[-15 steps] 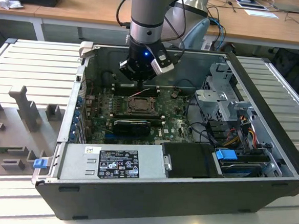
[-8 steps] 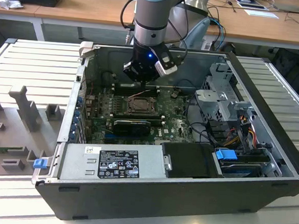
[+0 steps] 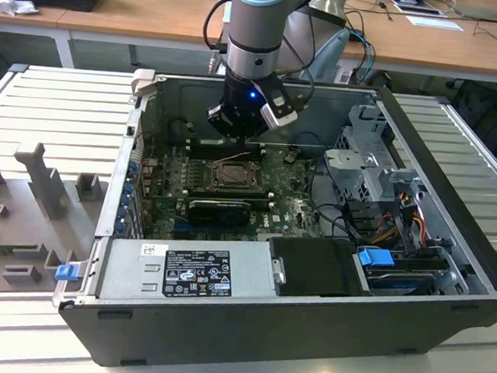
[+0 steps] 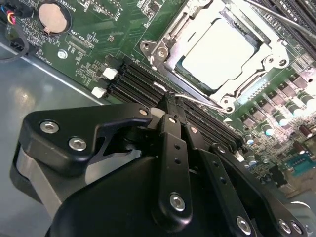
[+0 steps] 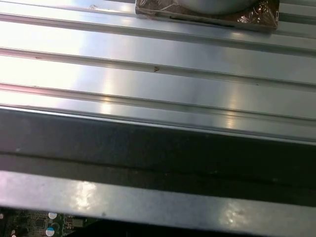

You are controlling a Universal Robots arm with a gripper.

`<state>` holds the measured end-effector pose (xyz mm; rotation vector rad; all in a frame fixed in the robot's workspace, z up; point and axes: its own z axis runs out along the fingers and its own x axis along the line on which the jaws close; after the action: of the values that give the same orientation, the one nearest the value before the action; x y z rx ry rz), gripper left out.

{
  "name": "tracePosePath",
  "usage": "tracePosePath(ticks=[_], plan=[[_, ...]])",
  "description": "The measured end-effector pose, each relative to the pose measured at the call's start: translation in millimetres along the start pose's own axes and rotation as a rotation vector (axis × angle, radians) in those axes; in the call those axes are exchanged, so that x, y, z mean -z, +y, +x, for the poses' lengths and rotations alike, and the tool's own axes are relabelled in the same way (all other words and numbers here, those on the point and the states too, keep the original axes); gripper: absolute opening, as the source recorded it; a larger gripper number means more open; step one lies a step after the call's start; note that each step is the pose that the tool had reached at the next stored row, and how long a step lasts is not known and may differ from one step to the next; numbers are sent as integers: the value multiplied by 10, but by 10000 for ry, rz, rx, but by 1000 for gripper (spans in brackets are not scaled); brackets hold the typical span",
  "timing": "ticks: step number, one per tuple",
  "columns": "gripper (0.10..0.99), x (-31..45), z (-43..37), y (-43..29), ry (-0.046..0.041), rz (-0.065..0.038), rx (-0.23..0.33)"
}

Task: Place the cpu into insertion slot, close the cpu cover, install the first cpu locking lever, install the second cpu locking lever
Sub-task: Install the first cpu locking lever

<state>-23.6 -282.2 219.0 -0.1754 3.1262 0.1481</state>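
Gripper [image 4: 170, 106] fingers together at lever beside cpu cover [image 4: 219, 49], cpu [image 4: 217, 52] seated beneath

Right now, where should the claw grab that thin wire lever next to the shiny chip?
Grab the wire lever at the end nearest the claw. Come down from above and pinch across the wire. It is thin and sticks out from the metal frame around the chip, over the memory slots, so there is probably little room to get at it from the side.
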Motion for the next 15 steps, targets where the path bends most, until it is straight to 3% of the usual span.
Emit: tracePosePath(ticks=[9, 15], plan=[[106, -35, -22, -62, 0, 1, -1], [106, -46, -40, -63, 0, 0, -1]])
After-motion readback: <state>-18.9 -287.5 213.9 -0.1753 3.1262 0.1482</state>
